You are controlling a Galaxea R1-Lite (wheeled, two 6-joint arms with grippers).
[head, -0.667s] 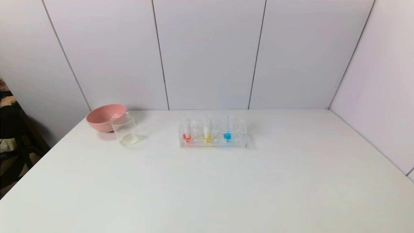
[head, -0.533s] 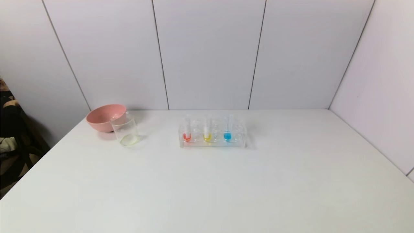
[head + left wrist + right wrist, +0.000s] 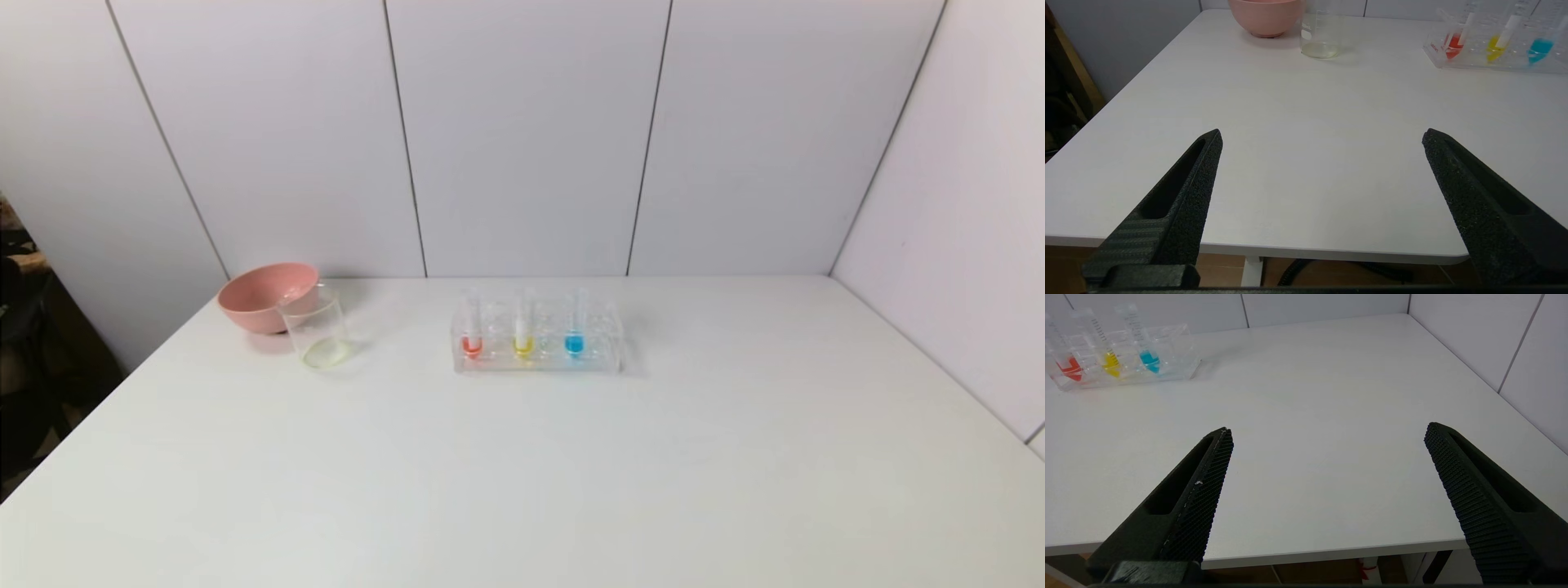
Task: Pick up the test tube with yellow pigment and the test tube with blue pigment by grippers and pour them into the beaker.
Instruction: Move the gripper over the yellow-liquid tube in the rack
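The yellow-pigment test tube [image 3: 522, 335] and the blue-pigment test tube [image 3: 575, 333] stand upright in a clear rack [image 3: 536, 362] at the table's far middle. They also show in the left wrist view, yellow [image 3: 1497, 40] and blue [image 3: 1541, 44], and in the right wrist view, yellow [image 3: 1110, 361] and blue [image 3: 1149, 359]. The clear beaker [image 3: 317, 331] stands left of the rack, in front of the bowl, also in the left wrist view [image 3: 1320, 34]. My left gripper [image 3: 1322, 136] and right gripper [image 3: 1329, 430] are open and empty at the table's near edge, out of the head view.
A pink bowl [image 3: 265, 296] sits behind the beaker at the far left. A red-orange-tipped tube [image 3: 471, 335] stands in the rack's left end. White walls close the back and right sides. The white table [image 3: 522, 474] has a near edge below both grippers.
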